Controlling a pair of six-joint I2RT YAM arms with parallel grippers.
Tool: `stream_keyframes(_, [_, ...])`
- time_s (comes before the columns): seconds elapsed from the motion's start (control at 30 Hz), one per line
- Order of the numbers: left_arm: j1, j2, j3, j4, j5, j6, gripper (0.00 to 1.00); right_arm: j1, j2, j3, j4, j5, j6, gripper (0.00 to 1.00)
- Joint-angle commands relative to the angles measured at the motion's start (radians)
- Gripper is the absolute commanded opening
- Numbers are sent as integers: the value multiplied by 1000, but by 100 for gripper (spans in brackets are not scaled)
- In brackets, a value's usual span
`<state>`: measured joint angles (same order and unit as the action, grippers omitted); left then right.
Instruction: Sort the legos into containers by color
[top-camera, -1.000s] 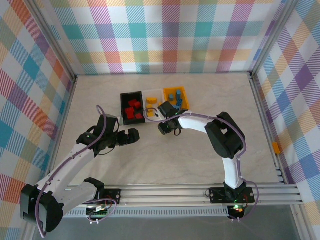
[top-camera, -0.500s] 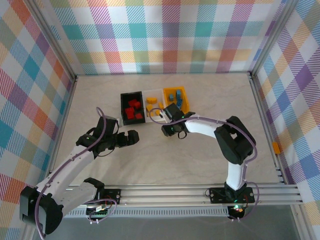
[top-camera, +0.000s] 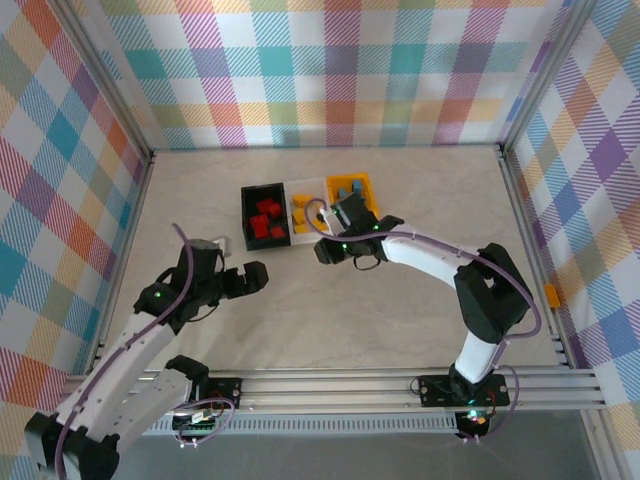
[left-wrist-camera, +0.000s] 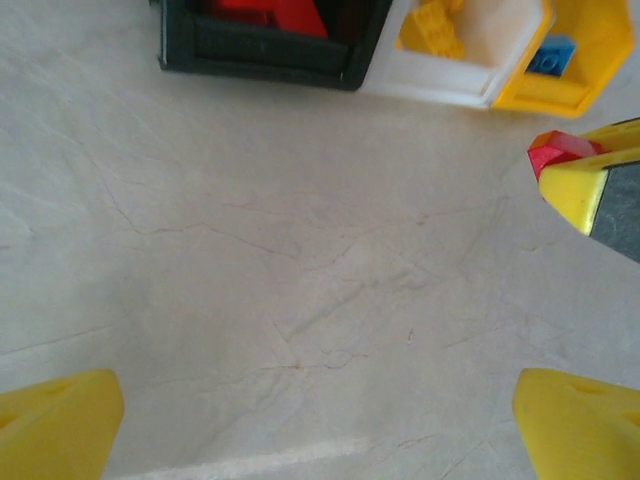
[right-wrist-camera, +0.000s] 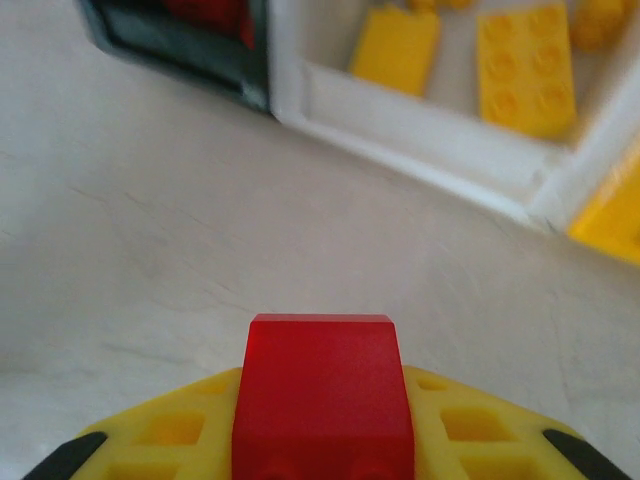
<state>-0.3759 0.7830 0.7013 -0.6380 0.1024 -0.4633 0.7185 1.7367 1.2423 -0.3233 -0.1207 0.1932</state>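
Pale marbled tabletop (top-camera: 400, 300), closed on three sides by plaid cloth walls (top-camera: 330, 80), with an aluminium rail (top-camera: 400, 378) along the near edge.

Containers: three open-top rectangular plastic bins, touching in a row at the far middle.
- Black bin (top-camera: 246, 215), leftmost. It holds a heap of red studded bricks (top-camera: 265, 210); the count cannot be told.
- White translucent bin (right-wrist-camera: 400, 120), middle. It holds yellow studded bricks (right-wrist-camera: 525, 70): two lie flat and whole in the right wrist view, with parts of more at the frame edge.
- Orange-yellow bin (top-camera: 374, 198), rightmost. It holds about three blue studded bricks (top-camera: 357, 187).

Loose item: one red studded brick (right-wrist-camera: 322, 390), pinched between the yellow fingers of the right gripper (top-camera: 325, 250). It sits on the near side of the bins' front walls, facing the seam where white meets orange-yellow, and is in no bin.

Grippers: two.
- The right gripper's jaws are closed on that brick.
- Left gripper (top-camera: 253, 277): jaws spread wide with nothing between them, near and left of the bins.

Open room: bare surface lies between the two grippers, across the whole near half as far as the rail, and behind the bins to the back wall. The bins stand well apart from both side walls.
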Motion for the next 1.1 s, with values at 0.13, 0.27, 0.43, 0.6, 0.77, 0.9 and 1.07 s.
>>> stream_keyframes(0.13, [12, -119, 0, -86, -100, -45, 100, -3, 133, 318, -38, -197, 67, 27])
stream_keyframes(0.27, [12, -176, 13, -97, -118, -48, 100, -1, 239, 470, -56, -224, 78, 27])
stream_keyframes(0.43, [14, -181, 21, -110, -132, -19, 100, -1, 392, 667, -82, -252, 96, 27])
stream_keyframes(0.6, [14, -179, 18, -105, -133, -14, 100, -1, 538, 845, -109, -260, 116, 28])
stream_keyframes(0.77, [13, -185, 17, -101, -131, -12, 100, -1, 691, 1030, -159, -272, 136, 28])
stream_keyframes(0.9, [13, -182, 12, -97, -129, -12, 100, -2, 802, 1173, -203, -256, 143, 29])
stream_keyframes(1.07, [13, -174, 11, -95, -130, -9, 100, -6, 854, 1229, -194, -241, 159, 35])
